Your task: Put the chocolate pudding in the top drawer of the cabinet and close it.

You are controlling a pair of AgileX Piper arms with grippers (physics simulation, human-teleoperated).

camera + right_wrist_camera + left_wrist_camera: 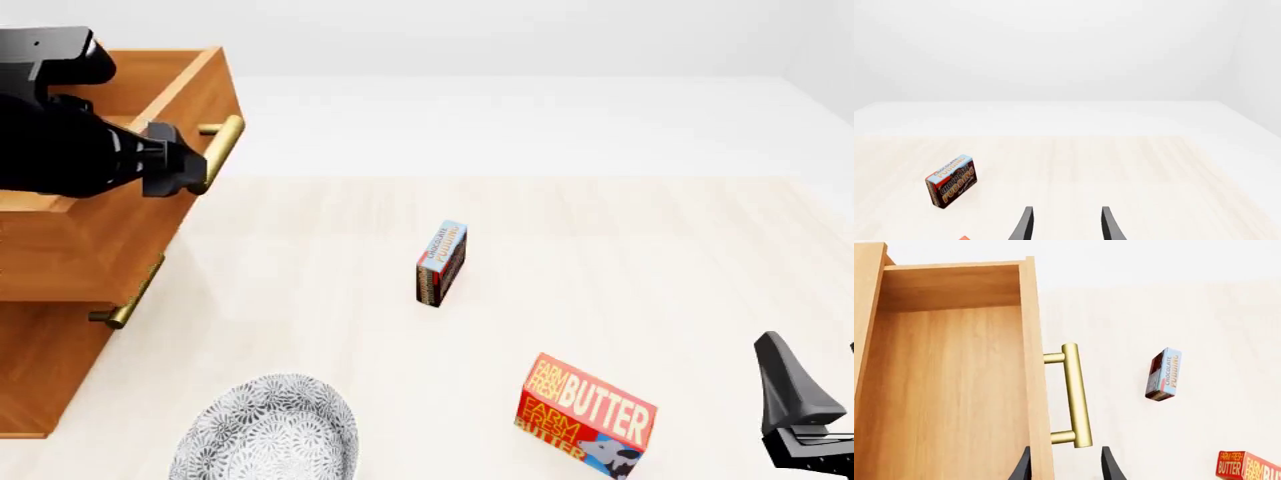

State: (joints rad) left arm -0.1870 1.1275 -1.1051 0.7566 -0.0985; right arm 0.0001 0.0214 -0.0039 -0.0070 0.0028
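At far left in the front view, orange-brown wooden cabinet [47,380], top drawer [174,100] pulled out, smooth grain, brass bar handle [220,145] beside the black left gripper [1064,465], fingers apart. Lower left, patterned round plate [267,435]. Centre, chocolate pudding [442,262], thin box on edge. Lower right, butter box [587,415]; right gripper [1064,225] spread wide.

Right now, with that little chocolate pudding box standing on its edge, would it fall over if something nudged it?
Probably. The chocolate pudding is a thin, flat box standing on a narrow edge, so a sideways push on its broad face would likely tip it. It looks like a stiff carton, so it should keep its shape when gripped. Being small, it is probably light.
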